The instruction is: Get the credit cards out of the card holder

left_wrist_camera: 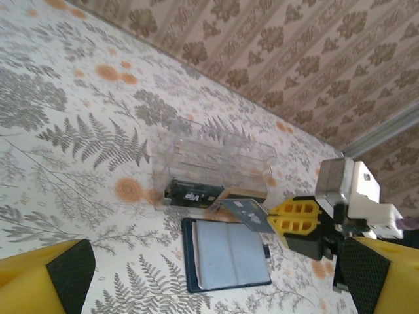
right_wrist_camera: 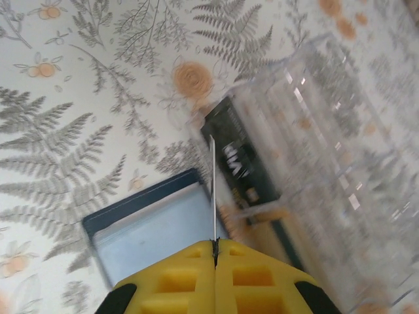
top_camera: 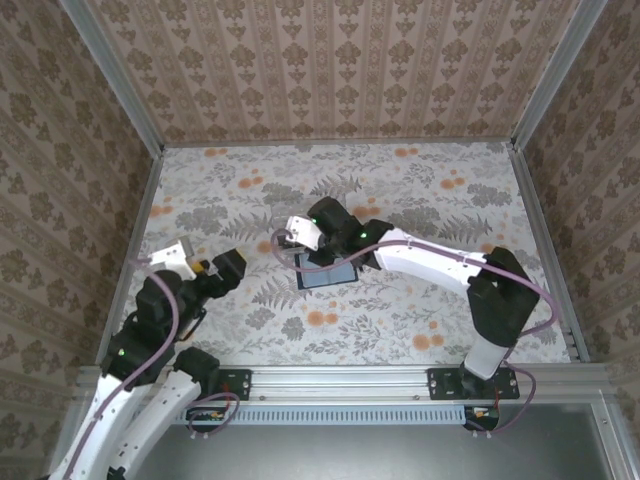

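Card holder, a small dark navy folding wallet with a pale blue-grey inside, is lying open and flat at the middle of the floral-patterned table. At its 11 o'clock in the top view, the right gripper is clenching a thin grey-blue credit card by one edge. A clear plastic box is sitting just beyond at 12 o'clock, with a black card marked VIP seemingly resting inside. The left gripper is hanging released at 9 o'clock, well apart. Extraction of this card appears to be finishing; next it probably needs carrying over the card holder and letting go.
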### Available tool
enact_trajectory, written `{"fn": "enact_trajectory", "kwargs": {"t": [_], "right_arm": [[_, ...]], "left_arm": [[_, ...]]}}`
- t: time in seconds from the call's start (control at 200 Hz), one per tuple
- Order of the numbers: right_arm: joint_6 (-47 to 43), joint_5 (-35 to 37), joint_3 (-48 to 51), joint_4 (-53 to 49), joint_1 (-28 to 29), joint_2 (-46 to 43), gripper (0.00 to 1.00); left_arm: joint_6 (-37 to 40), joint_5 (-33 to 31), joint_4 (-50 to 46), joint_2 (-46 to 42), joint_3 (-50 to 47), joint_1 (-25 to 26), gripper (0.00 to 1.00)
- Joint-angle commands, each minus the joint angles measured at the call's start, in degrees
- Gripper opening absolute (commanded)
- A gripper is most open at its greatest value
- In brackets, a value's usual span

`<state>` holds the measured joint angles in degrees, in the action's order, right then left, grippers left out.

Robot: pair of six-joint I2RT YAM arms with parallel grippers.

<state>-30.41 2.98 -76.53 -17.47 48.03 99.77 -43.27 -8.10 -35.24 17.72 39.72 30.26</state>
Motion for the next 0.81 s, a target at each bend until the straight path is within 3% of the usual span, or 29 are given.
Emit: {"fn": "enact_trajectory", "kwargs": {"t": [0.0,0.235,0.8], "right_arm": [[-14.45,3.69,-4.59,-2.99,0.45,3.57,0.00],[-26.86,5.54,-5.24,1.65,0.47,9.09,0.00],[-28.79,2.64,-12.08,0.76,0.16,16.44,0.00]], "left_arm": [[0.26,-4.06,-3.17,-4.09,-0.78,-0.47,1.00],[0.29,-6.17,-6.31,-6.38,-0.01,-0.44,1.00],[0.47,-6.78,-7.47,-5.53,0.35,-0.47,1.00]]}}
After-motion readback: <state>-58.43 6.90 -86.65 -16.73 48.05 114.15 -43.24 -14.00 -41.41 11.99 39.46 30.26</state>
